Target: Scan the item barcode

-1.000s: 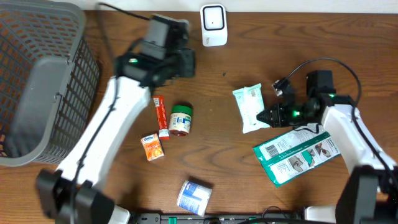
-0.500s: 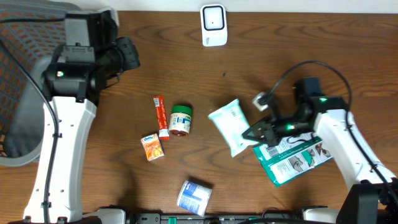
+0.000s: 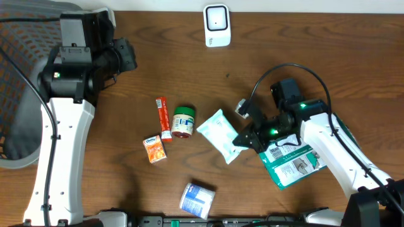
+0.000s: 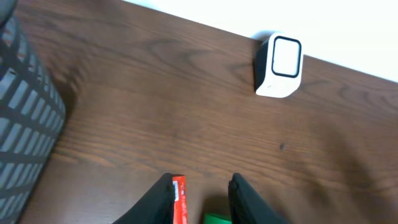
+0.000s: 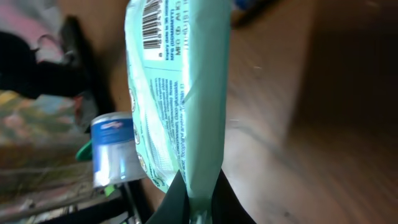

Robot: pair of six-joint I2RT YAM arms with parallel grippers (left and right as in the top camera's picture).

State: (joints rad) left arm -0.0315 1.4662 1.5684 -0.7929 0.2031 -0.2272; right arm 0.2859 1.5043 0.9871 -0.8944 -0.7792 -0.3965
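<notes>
Right end effector (image 5: 193,194) clamped on wipes pack (image 5: 180,93) (barcode (image 5: 154,26) showing); left end effector (image 4: 200,182) apart.

Barcode (image 5: 153,28) on the mint-green pack (image 5: 180,106) (small print too blurred)

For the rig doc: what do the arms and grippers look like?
White links, black joint housings and a green light on left arm and right arm alike. Black tapered fingers on left gripper and right gripper. A black cable loops over the right arm.

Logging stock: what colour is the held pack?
Pale mint green pack, best in the right wrist view.
</notes>
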